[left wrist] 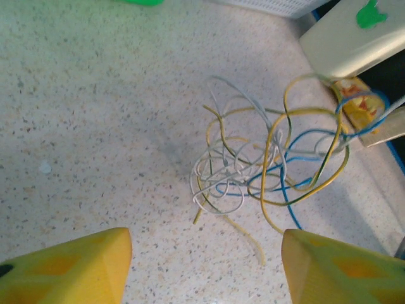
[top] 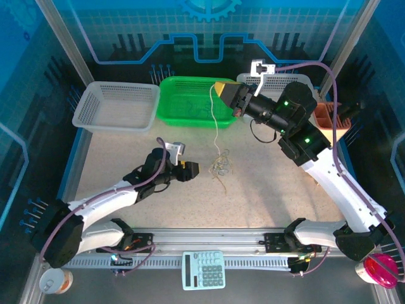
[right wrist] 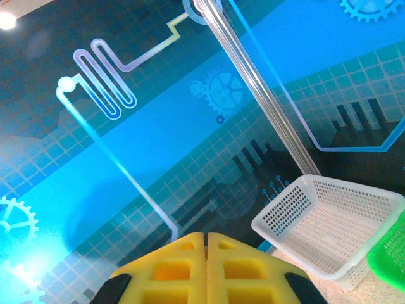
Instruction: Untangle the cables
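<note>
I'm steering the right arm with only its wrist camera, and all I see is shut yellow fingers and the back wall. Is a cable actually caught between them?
Observer: Yes. In the top view a pale cable hangs from your right gripper, which is raised near the green basket.
Operator: Has it come free of the others?
Observer: No. Its lower end runs into the tangle lying on the table.
Operator: And where is the left arm?
Observer: The left gripper is low, just left of that tangle, open and not touching it.
</note>
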{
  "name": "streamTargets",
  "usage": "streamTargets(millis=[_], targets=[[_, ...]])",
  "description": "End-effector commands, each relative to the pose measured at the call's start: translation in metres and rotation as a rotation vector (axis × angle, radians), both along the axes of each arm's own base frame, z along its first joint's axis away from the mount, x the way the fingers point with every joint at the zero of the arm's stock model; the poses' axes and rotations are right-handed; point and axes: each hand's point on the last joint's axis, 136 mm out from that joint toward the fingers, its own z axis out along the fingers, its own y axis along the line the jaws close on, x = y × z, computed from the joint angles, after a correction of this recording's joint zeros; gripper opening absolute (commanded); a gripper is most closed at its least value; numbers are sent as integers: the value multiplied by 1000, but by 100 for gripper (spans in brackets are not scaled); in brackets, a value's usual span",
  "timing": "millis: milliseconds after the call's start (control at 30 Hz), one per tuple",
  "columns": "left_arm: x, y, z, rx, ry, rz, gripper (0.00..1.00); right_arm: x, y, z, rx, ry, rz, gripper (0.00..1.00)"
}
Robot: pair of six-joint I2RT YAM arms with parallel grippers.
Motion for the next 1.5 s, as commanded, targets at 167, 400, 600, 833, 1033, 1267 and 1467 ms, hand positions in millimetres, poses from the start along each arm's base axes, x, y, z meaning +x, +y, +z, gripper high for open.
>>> streamTargets(millis=[167, 400, 600, 833, 1033, 1267, 1467], targets=[[7, -24, 51, -46, -156, -112, 70, -12, -3, 20, 48, -38, 28, 0], [9, -58, 73, -102, -211, -207, 70, -7, 12, 13, 31, -18, 54, 0], [15, -65, 61, -73, -198, -179, 64, -9, 27, 13, 22, -10, 101, 0], [26, -51, 38, -14, -183, -76, 44, -17, 24, 40, 9, -72, 98, 0], [25, -43, 8, 42, -145, -57, 36, -22, 4, 83, 42, -157, 62, 0], [22, -40, -11, 58, -111, -51, 30, -21, -16, 118, 96, -209, 32, 0], [20, -40, -2, 42, -124, -56, 33, -15, -38, 132, 123, -229, -26, 0]])
